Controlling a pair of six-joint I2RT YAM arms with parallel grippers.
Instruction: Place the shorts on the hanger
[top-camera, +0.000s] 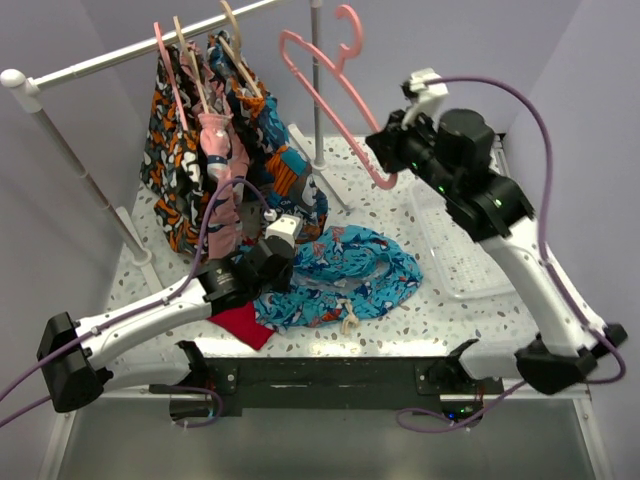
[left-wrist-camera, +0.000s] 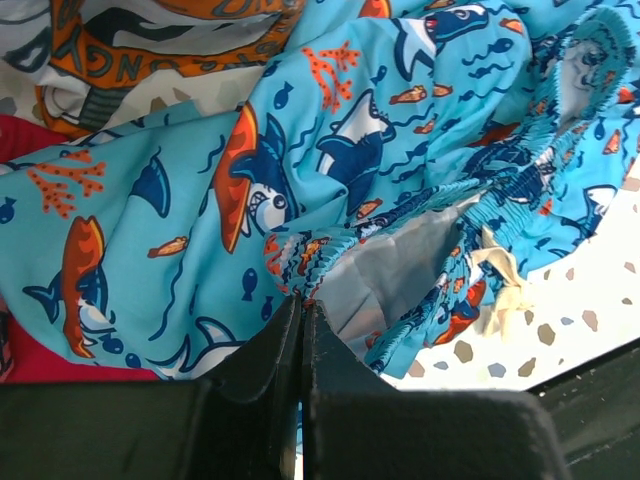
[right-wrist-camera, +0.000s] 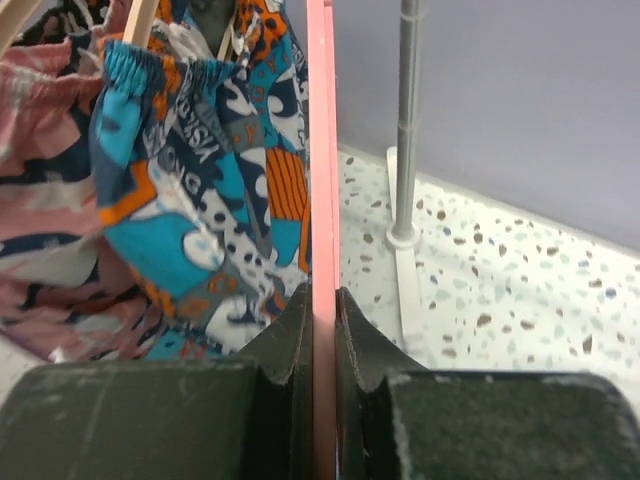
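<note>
Right gripper (top-camera: 385, 152) clamps one thin bar of the pink hanger (top-camera: 335, 85) and holds it off the table (top-camera: 450, 325), tilted, with the hook uppermost against the far wall. The wrist view shows the bar (right-wrist-camera: 320, 150) running straight up between the closed fingers (right-wrist-camera: 295, 330), which press on it from both sides.

Left gripper (top-camera: 285, 275) reaches low across the near-left part of the table, its fingers (left-wrist-camera: 275, 345) pressed together at the gathered waistband of the shorts (left-wrist-camera: 350, 130); a fold of blue fabric appears pinched at their tips.

From above, the shorts (top-camera: 350, 265) lie crumpled on the table, near and centre, just right of the left gripper. They sit nearer and lower than the raised hanger and are well apart from it. Their white drawstring (top-camera: 350, 320) trails toward the near edge, and in the left wrist view it (left-wrist-camera: 500, 285) hangs at the right of the open waist.

A red cloth (top-camera: 240, 325) lies just beside the shorts on their near-left side, partly under the left arm. On the far left, patterned garments (top-camera: 185, 160) hang from wooden hangers (top-camera: 235, 35) on a rail (top-camera: 130, 55). A clear tray (top-camera: 460, 255) rests on the table at right, under the right arm.
</note>
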